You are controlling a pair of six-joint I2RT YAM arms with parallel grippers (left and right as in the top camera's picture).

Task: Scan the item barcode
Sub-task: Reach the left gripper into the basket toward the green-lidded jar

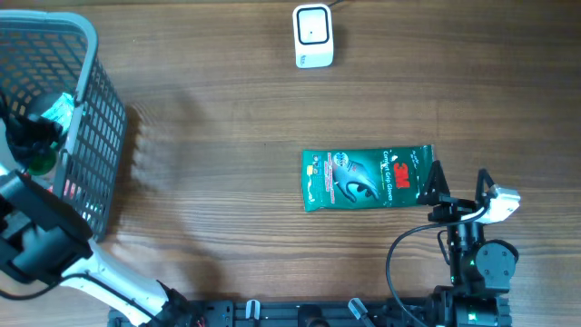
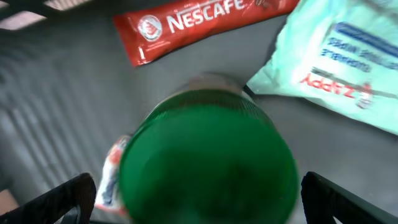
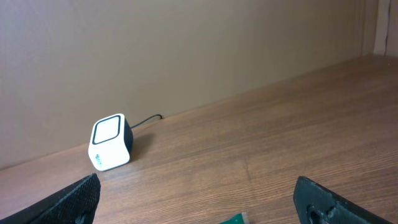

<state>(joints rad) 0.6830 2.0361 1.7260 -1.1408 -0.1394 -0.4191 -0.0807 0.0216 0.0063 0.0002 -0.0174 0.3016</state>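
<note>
A white barcode scanner stands at the table's far edge and shows in the right wrist view as a cube with a cable. A green 3M glove pack lies flat mid-table; only its corner shows at the wrist. My right gripper is just right of the pack, open and holding nothing. My left gripper is down inside the basket, open. Its fingers straddle a blurred round green-topped item, with gaps on both sides.
The grey wire basket stands at the left edge of the table. Inside it lie a red Nescafe sachet and a pale green packet. A wall rises behind the scanner.
</note>
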